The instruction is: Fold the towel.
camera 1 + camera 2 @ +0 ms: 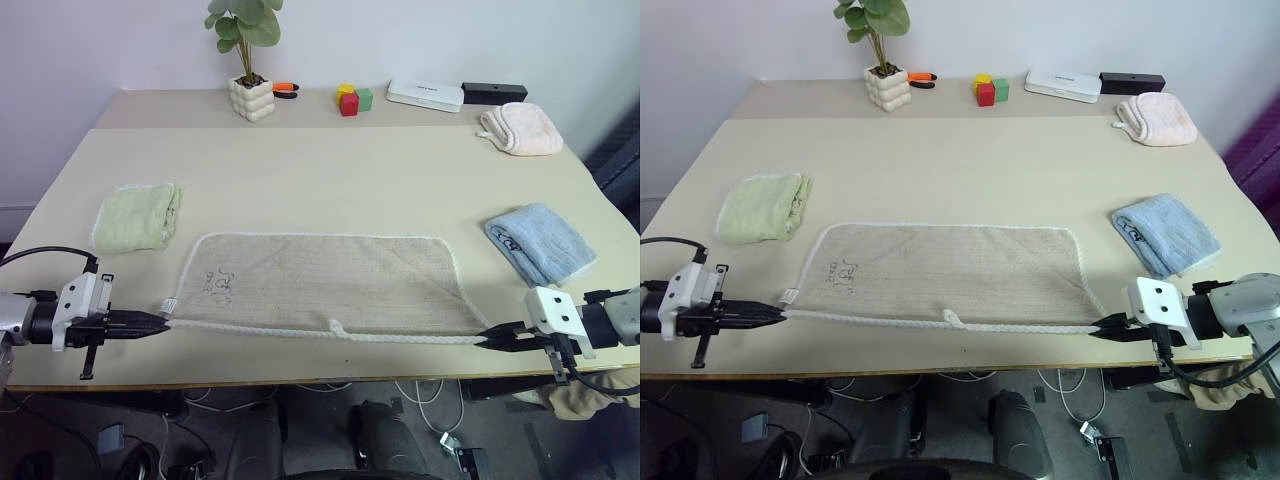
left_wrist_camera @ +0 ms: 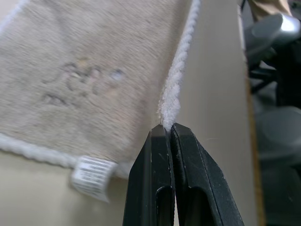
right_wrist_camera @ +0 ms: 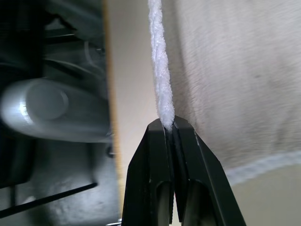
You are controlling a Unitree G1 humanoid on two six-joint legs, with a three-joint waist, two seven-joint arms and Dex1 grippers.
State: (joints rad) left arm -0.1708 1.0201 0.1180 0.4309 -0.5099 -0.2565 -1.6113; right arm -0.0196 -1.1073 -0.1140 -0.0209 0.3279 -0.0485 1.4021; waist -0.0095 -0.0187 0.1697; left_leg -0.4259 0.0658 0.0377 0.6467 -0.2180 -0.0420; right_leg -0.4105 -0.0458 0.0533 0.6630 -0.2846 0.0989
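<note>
while level and facing inward | left gripper point(image 1: 160, 322), right gripper point(image 1: 484, 342) | each pinches towel point(image 1: 330, 280) cord

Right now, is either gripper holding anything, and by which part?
Both hold the towel: the left gripper and the right gripper are each shut on one end of its white corded near edge.

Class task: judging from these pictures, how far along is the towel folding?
Done: the towel already lies spread flat on the table. In hand: the left pincer and the right pincer are each shut on an end of its corded near edge, pulled taut. Left: the fold.
</note>
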